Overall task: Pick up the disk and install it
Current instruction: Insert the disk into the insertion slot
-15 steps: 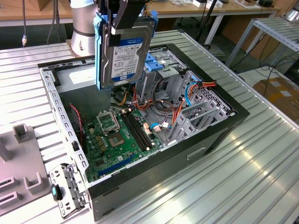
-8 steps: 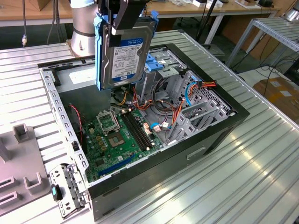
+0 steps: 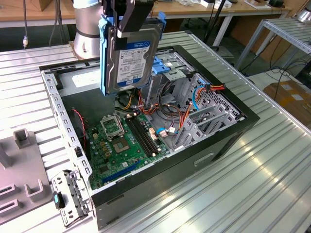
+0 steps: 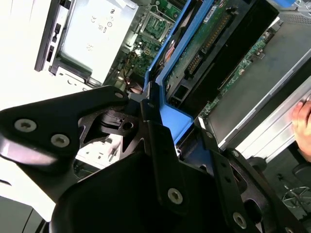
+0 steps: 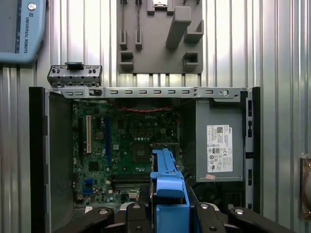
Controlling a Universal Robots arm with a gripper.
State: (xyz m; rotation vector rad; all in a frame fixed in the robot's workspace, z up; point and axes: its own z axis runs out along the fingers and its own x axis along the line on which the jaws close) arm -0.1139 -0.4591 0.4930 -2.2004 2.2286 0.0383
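The disk [image 3: 132,58], a silver-grey hard drive with a white-and-blue label and blue carrier rails, hangs on edge above the open computer case [image 3: 228,141]. My gripper [image 3: 127,19] is shut on its upper end, black fingers clamping the blue carrier. In the first wrist view the blue carrier [image 5: 167,191] juts out between the black fingers [image 5: 133,216] over the motherboard [image 5: 126,141]. In the second wrist view the disk's green circuit-board side [image 4: 214,43] and blue rail [image 4: 172,116] run away from the gripper. The disk hovers above and to one side of the metal drive cage [image 3: 167,73].
Inside the case lie the motherboard [image 3: 124,141], orange and red cables [image 3: 184,114] and a grey power-supply box with a white sticker [image 5: 219,148]. A grey fixture plate [image 3: 19,170] sits on the ribbed table at the exterior view's left. A hand [image 4: 303,116] shows beside the case.
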